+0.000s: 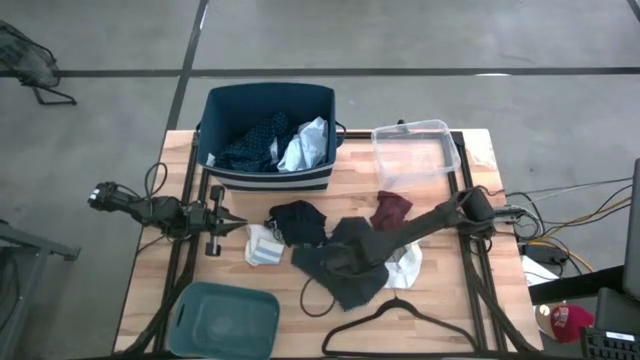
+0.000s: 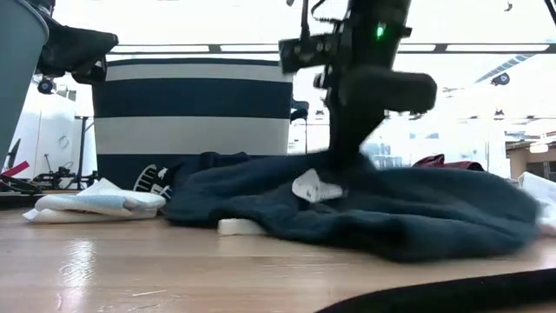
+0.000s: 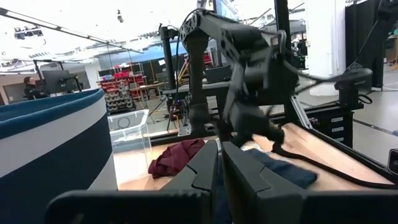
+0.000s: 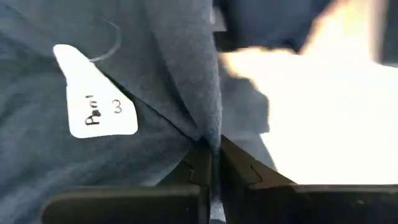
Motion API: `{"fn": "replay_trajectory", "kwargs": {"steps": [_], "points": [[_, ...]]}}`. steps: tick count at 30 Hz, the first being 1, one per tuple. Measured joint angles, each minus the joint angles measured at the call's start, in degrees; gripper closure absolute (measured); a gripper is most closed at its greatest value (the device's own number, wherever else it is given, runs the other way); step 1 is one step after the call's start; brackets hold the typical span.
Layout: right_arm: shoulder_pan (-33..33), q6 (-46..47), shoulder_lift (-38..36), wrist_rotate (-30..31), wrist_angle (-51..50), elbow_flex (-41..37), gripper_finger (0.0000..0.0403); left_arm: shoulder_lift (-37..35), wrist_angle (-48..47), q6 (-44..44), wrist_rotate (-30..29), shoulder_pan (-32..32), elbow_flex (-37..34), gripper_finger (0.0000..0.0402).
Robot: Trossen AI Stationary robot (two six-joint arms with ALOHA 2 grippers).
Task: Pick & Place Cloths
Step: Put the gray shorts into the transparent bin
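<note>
Right gripper [image 4: 211, 163] down at table centre, jaws pinched on a fold of the dark grey-blue garment [image 1: 345, 265], white tag [image 4: 98, 102] just beside the pinch. Garment is bunched up on the table [image 1: 480, 260]. Maroon cloth [image 1: 392, 209] at 1 o'clock from it, black cloth [image 1: 298, 221] at 10, white sock [image 1: 263, 245] at 9. Left gripper [image 1: 240, 227] idle at table's left, jaws closed, holding nothing. Striped navy tub [image 1: 268, 140] at 12 holds more clothes.

The worktop [image 1: 450, 220] is pale, smooth wood with a faint sheen. The dark garment [image 4: 149, 68] is soft, matt cloth carrying a smooth white label [image 4: 99, 102]. The clear tub [image 1: 415, 152] is glossy plastic; the teal tub [image 1: 225, 320] looks matt plastic.
</note>
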Motion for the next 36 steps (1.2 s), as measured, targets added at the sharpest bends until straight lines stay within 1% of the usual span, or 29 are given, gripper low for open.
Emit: {"fn": "replay_trajectory", "kwargs": {"steps": [4,6,15,20,24,28,30,36], "points": [[0.5,1.5,-4.2,8.0,-2.5,-0.6,0.0394,0.0,0.0,0.0,0.0,0.0,0.0,0.0371],[0.6,1.8,-6.7,10.6,-3.1,-1.4,0.0394,0.1,-0.1,0.0,0.0,0.0,0.0,0.0371],[0.6,1.8,-18.5,12.5,-3.4,-2.4,0.0394,0.1,0.0,0.0,0.0,0.0,0.0,0.0371],[0.6,2.0,-24.0,16.2,-4.4,-2.6,0.0394,0.1,0.0,0.0,0.0,0.0,0.0,0.0371],[0.5,1.6,-27.4,16.8,-4.7,-2.8,0.0394,0.2,-0.1,0.0,0.0,0.0,0.0,0.0371],[0.5,0.8,-30.2,20.1,-5.3,-2.8,0.0394,0.2,-0.5,0.0,0.0,0.0,0.0,0.0371],[0.5,0.5,-31.7,23.0,-5.8,-2.8,0.0394,0.2,-0.5,0.0,0.0,0.0,0.0,0.0371],[0.0,0.5,-35.0,35.3,-5.9,-2.8,0.0394,0.2,-1.0,0.0,0.0,0.0,0.0,0.0371]]}}
